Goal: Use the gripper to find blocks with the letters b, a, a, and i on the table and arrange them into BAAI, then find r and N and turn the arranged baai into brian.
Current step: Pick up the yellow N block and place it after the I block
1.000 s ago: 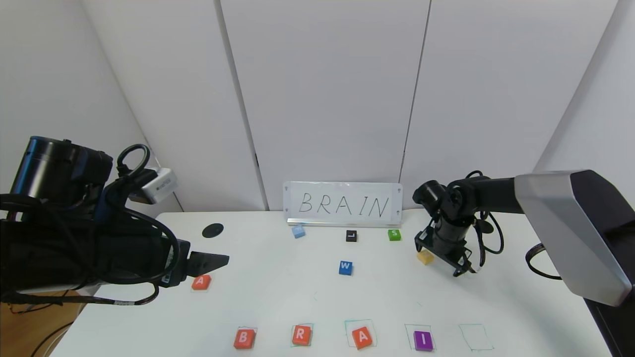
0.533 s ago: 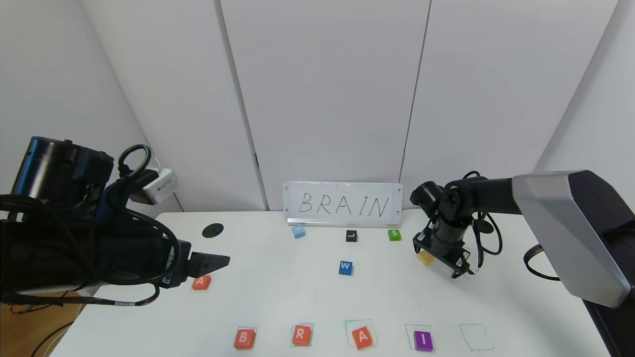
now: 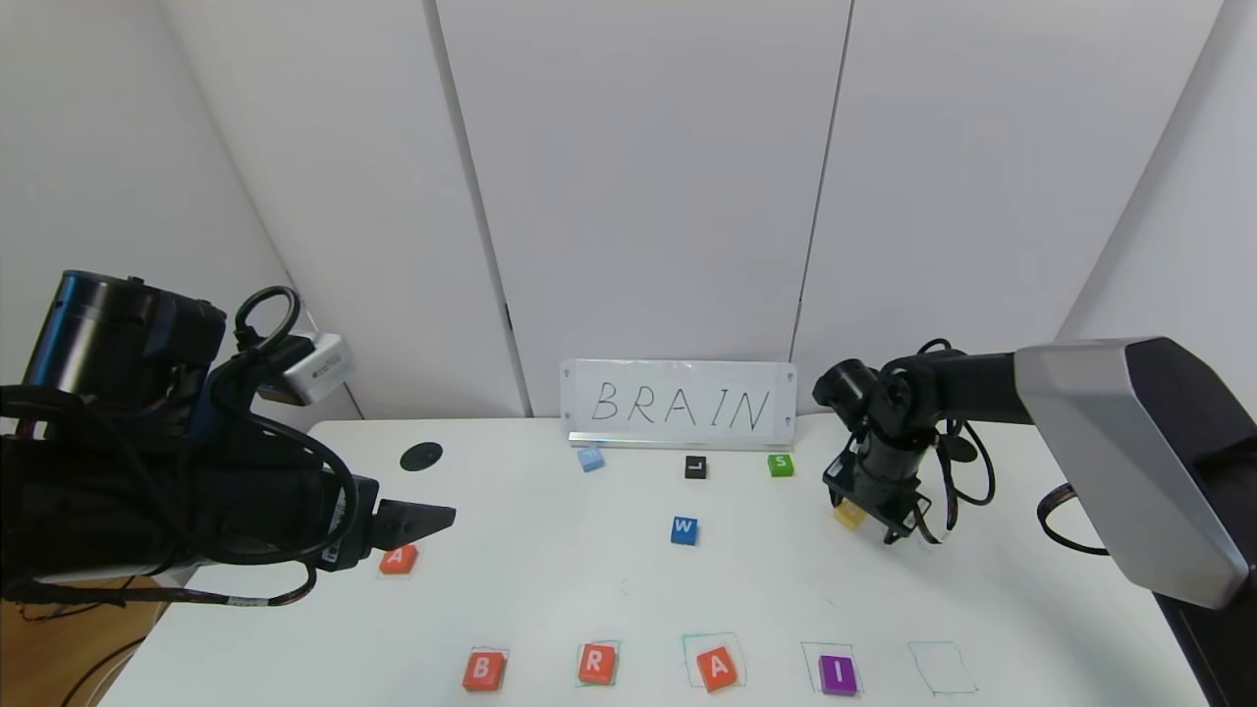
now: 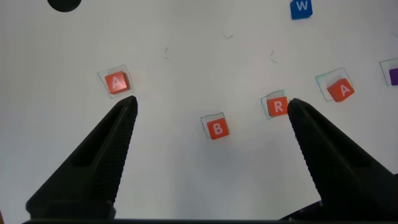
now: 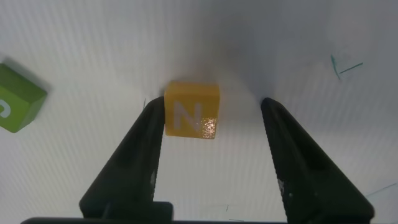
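Row at the near edge of the surface: B, R, A, I in drawn squares; the fifth square is vacant.

Spare A: set aside at left, by the idle left pincer, jaws spread.

N: far right on the surface, between the right pincer jaws; one finger touches it, the other stands apart, not yet pinching.

Outstanding, by my reckoning: grip N, carry it to the vacant square.

On the white desk, thin green squares are drawn. White letters are carried by orange-red blocks, a purple I block, a blue W block and the yellow N.
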